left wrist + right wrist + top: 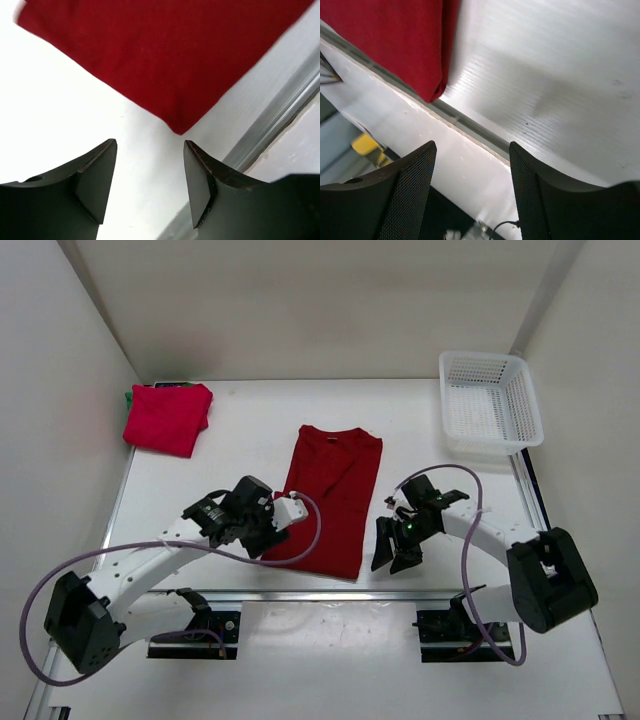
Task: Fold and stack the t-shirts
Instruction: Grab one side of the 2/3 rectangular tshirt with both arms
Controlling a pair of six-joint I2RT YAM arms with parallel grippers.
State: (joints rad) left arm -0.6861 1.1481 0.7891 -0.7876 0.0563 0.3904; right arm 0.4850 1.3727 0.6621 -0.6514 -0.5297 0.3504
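My left hand (268, 532): open wide, holding nothing, at the 7 o'clock corner of the long red t-shirt (335, 500), which lies flat in the middle of the table (240, 440). My right hand (396, 548): likewise open, holding nothing, at that shirt's 4 o'clock side. Folded red t-shirt (168, 417) atop a green t-shirt (129, 398): 10 o'clock. White mesh basket (490, 445): 2 o'clock.

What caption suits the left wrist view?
Open left gripper hovers just short of a corner of the red t-shirt.
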